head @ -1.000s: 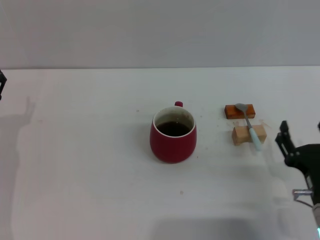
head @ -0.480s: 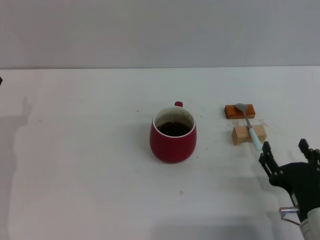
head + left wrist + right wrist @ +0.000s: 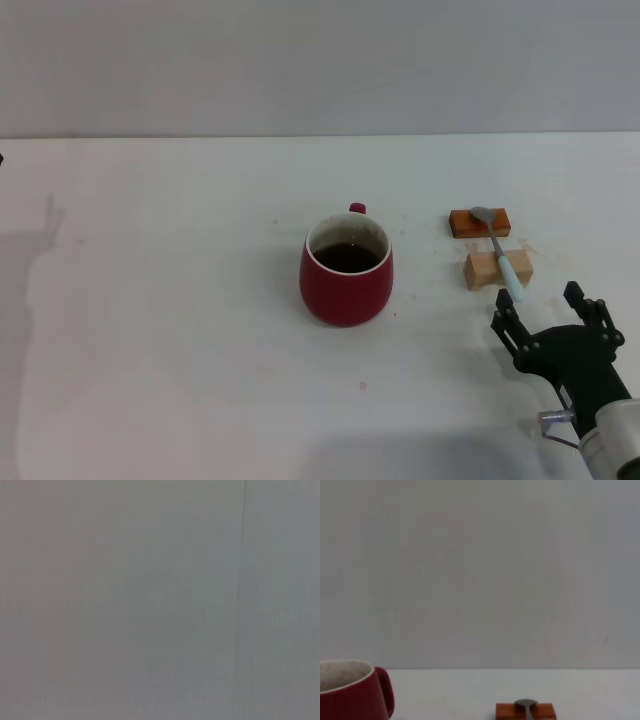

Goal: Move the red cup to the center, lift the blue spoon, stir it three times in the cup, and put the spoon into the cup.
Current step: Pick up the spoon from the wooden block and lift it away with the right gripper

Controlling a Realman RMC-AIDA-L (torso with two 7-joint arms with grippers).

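A flat orange wooden block (image 3: 480, 222) sits just behind a pale tan wooden block (image 3: 490, 269) on the white table (image 3: 180, 330).

Bare lab-like test bench, plain white table (image 3: 180, 330), blank grey wall (image 3: 320, 60)

Table (image 3: 180, 330): white, matte top filling the near and middle ground, with faint small specks and soft grey shadows along its left side and near edge. Wall (image 3: 320, 60): plain pale grey, unmarked, meeting the table's far edge. Lighting: even, diffuse.
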